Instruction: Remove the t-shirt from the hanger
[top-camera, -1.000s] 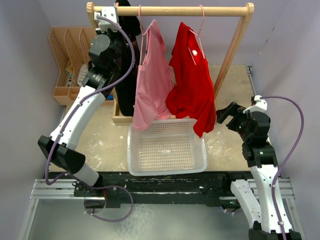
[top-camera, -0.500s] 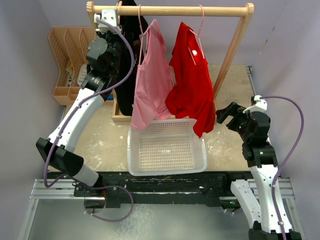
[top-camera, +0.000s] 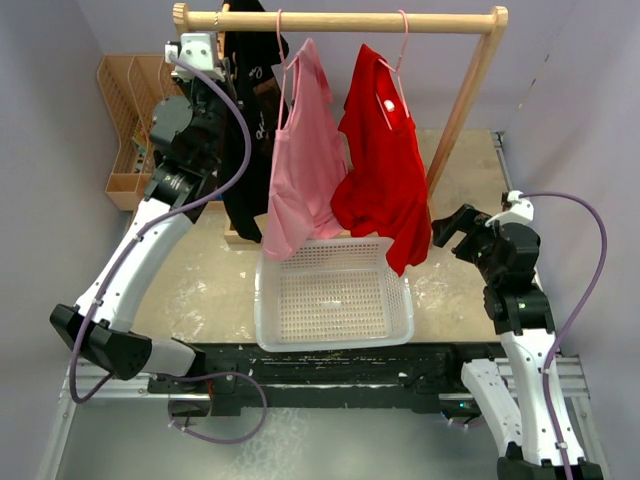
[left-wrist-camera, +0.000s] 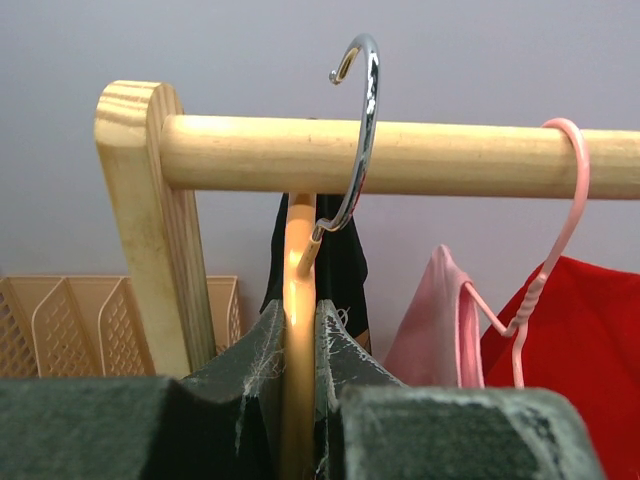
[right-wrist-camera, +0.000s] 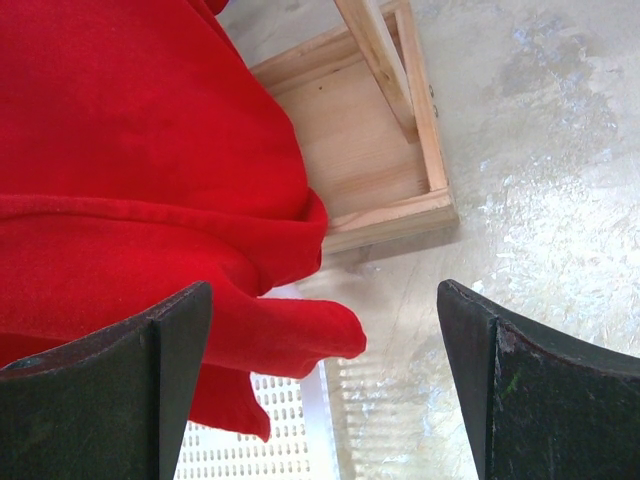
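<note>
Clamping stiff neck of wooden hanger (left-wrist-camera: 298, 270) with left gripper (left-wrist-camera: 300, 350); holding right gripper (right-wrist-camera: 325, 350) wide open, empty. Judging black t-shirt (top-camera: 245, 150) soft, light, limp: favouring gripping hanger neck, lifting both off rail.

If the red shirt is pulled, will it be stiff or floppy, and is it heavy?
Probably floppy: the red shirt hangs in soft folds, its hem drooping above the white basket. Likely light, since a thin pink hanger carries it. It may slide off easily, as it hangs lopsided.
</note>
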